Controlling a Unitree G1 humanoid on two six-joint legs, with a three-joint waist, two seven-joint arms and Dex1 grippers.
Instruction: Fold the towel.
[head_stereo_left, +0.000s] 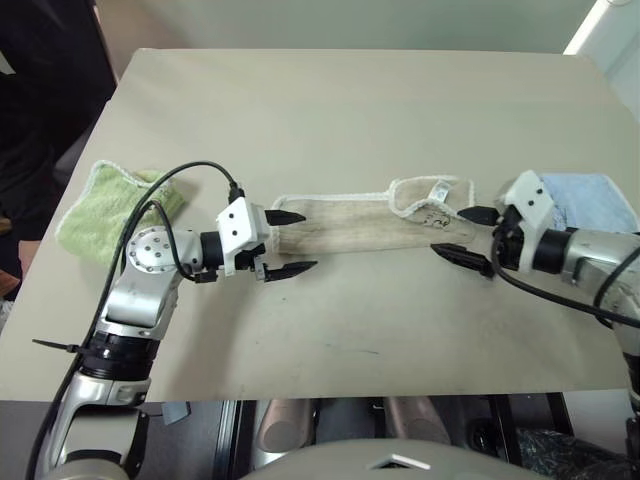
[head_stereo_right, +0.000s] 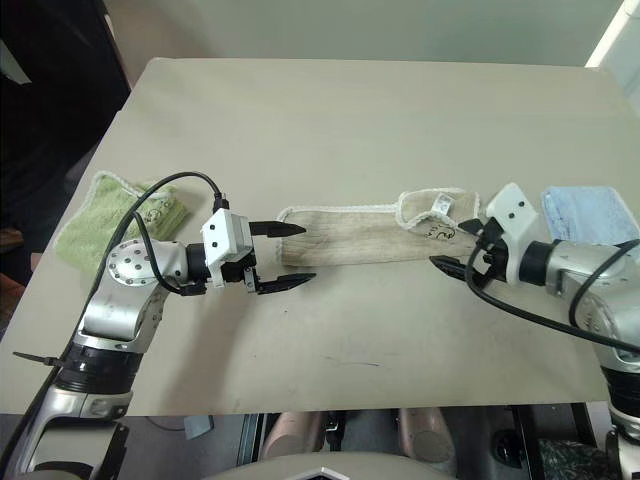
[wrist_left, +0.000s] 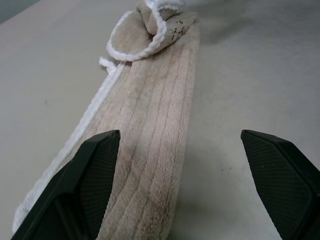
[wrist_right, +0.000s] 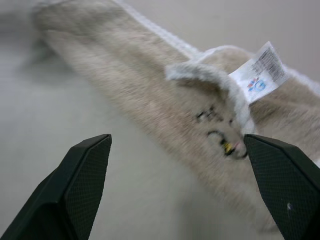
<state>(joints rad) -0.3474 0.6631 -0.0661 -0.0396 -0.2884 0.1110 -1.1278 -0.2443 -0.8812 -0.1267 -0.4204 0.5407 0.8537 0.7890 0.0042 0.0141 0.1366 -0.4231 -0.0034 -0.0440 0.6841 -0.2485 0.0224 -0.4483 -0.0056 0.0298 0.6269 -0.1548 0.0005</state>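
The beige towel lies folded into a long narrow strip across the middle of the table, white edging along its far side. Its right end is turned over in a small flap with a white label. My left gripper is open at the strip's left end, one finger over the cloth and one beside its near edge, holding nothing. My right gripper is open just off the right end, near the flap, and also empty. In the left wrist view the towel runs away between the fingers.
A light green terry towel lies crumpled near the table's left edge. A light blue folded towel sits at the right edge, behind my right wrist. Bare tabletop stretches behind and in front of the strip. A dark shape stands off the table's left side.
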